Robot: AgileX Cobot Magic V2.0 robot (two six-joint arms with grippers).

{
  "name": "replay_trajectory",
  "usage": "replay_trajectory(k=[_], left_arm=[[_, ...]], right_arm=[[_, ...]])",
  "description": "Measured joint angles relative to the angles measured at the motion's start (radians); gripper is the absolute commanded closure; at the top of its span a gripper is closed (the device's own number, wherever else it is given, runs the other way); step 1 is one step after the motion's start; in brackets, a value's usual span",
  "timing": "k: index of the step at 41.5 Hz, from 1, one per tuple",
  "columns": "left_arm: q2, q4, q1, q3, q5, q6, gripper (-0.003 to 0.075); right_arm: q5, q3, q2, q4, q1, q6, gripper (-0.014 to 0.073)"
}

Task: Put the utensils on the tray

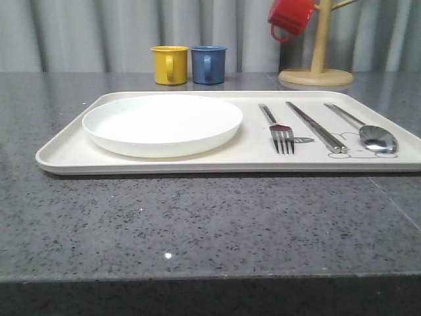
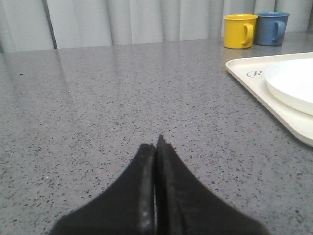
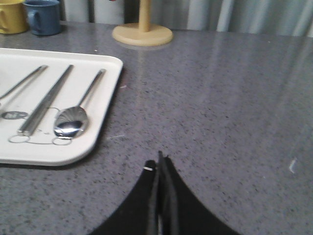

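The cream tray (image 1: 59, 155) lies across the grey counter. On it rest the white plate (image 1: 162, 124) at the left, then the fork (image 1: 277, 128), the chopsticks (image 1: 317, 127) and the spoon (image 1: 368, 131) side by side at the right. My left gripper (image 2: 156, 144) is shut with nothing in it, low over bare counter, apart from the tray's left end (image 2: 254, 88) and the plate (image 2: 293, 83). My right gripper (image 3: 160, 159) is shut and empty over bare counter, off the tray's right end (image 3: 105, 120), near the spoon (image 3: 71, 121) and chopsticks (image 3: 46, 100).
A yellow mug (image 1: 170, 64) and a blue mug (image 1: 209, 64) stand behind the tray. A wooden mug tree (image 1: 317, 69) with a red mug (image 1: 289, 16) hanging on it stands at the back right. Curtains close off the back.
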Motion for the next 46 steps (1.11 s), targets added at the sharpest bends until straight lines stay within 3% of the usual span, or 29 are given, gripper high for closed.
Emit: replay_trajectory(k=[6, 17, 46], left_arm=[[0.000, 0.000, 0.000, 0.000, 0.000, 0.000, 0.0739], [0.000, 0.000, 0.000, 0.000, 0.000, 0.000, 0.0739], [0.000, 0.000, 0.000, 0.000, 0.000, 0.000, 0.0739]], right_arm=[[-0.019, 0.083, -0.045, 0.050, -0.069, -0.072, 0.0662], [-0.056, 0.172, -0.074, 0.088, -0.083, -0.120, 0.0662], [-0.072, 0.174, -0.074, 0.088, -0.083, -0.125, 0.0662]])
